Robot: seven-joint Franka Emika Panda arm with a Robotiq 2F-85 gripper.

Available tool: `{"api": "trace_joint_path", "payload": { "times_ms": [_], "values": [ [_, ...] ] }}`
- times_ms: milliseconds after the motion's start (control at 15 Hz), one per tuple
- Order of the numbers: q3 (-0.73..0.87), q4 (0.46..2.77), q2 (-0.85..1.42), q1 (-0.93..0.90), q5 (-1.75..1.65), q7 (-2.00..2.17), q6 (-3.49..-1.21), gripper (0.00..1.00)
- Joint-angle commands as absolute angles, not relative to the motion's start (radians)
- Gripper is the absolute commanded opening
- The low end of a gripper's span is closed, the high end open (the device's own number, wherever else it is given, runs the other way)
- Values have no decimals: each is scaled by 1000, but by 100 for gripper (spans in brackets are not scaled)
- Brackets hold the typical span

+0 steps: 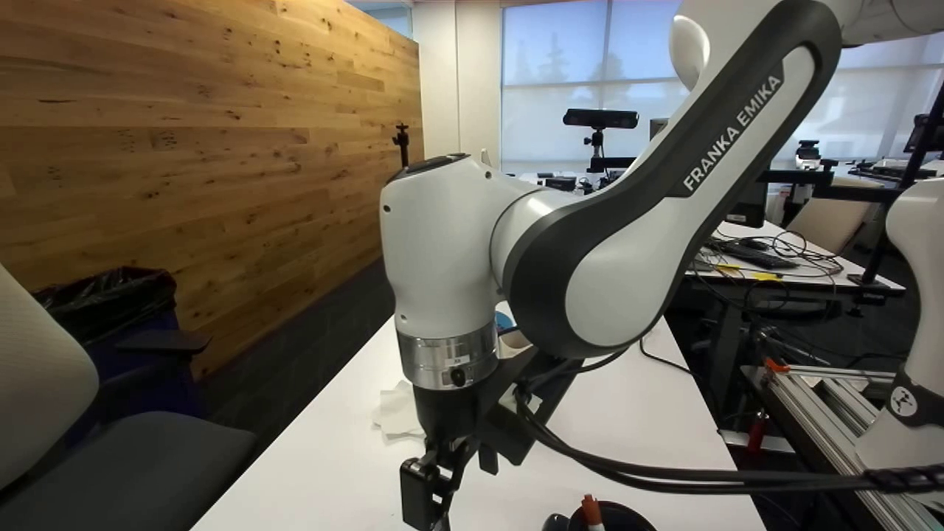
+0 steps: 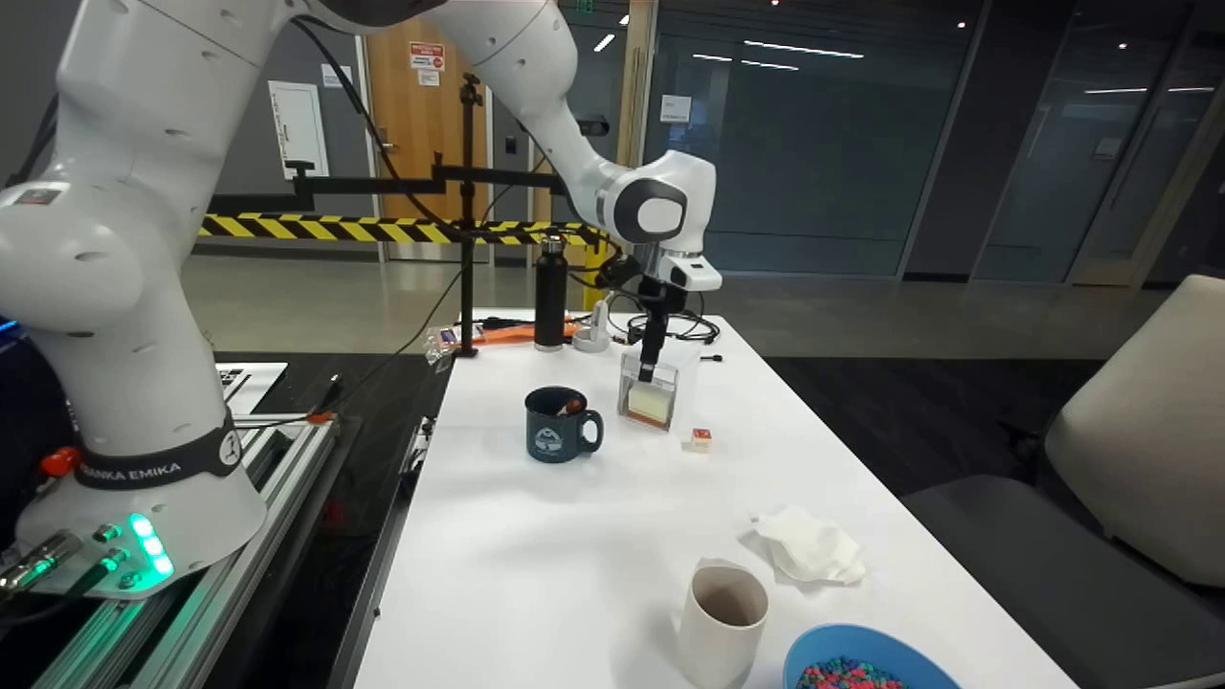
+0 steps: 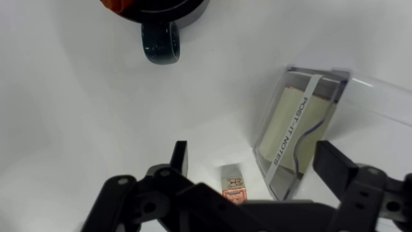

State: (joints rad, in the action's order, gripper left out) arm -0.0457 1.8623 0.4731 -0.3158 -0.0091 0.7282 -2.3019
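Though exterior view shows box [image 2: 627,383], only wrist view shows lettering [image 3: 290,130].

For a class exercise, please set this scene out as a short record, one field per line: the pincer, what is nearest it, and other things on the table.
Pincer: open, holding nothing
Box: clear, labelled POST-IT NOTES, near the pincer
Notes: pale yellow, inside the box
Block: small, partly red, beside the box but apart from it
Mug: dark, upright, something orange inside
Bottle: black, upright
Tissue: white, crumpled
Bowl: blue, holding coloured bits
Table: white
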Motion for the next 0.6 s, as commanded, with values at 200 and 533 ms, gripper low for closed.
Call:
{"api": "trace_joint_path", "payload": {
  "times_ms": [200, 533],
  "values": [
    [-45, 1917, 436, -323, -17, 771, -2313, 100],
    [-45, 1932, 424, -322, -18, 783, -2315, 100]
  ]
}}
